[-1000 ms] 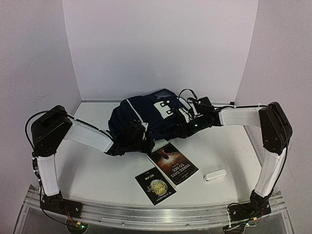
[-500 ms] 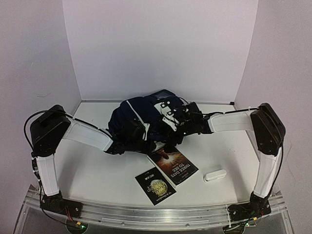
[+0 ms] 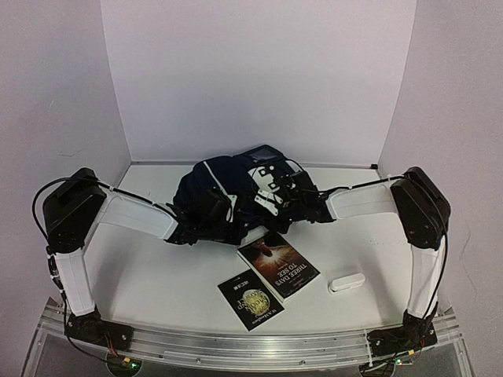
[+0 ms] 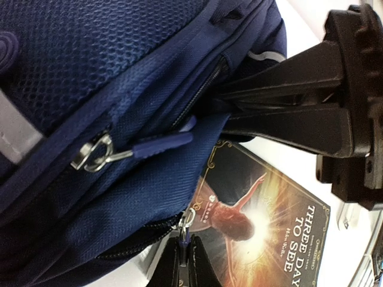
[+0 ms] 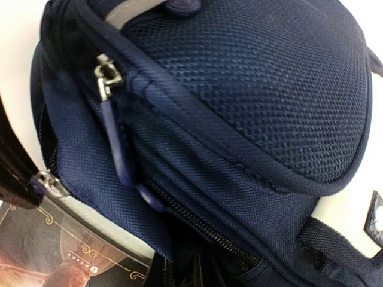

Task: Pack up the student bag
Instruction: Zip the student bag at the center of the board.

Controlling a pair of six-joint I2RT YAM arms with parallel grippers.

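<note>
student bag [image 3: 212,177] lies slumped, navy mesh with blue zipper pulls [image 4: 161,143].

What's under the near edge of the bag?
The Three Days to See book lies with one corner beneath the bag; anything further under is hidden by fabric.

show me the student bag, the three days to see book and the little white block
student bag [image 3: 195,190]: top external view, navy fabric on its left side.
three days to see book [image 3: 279,265]: top external view, middle of its cover.
white block [image 3: 346,282]: top external view, its middle.
</note>
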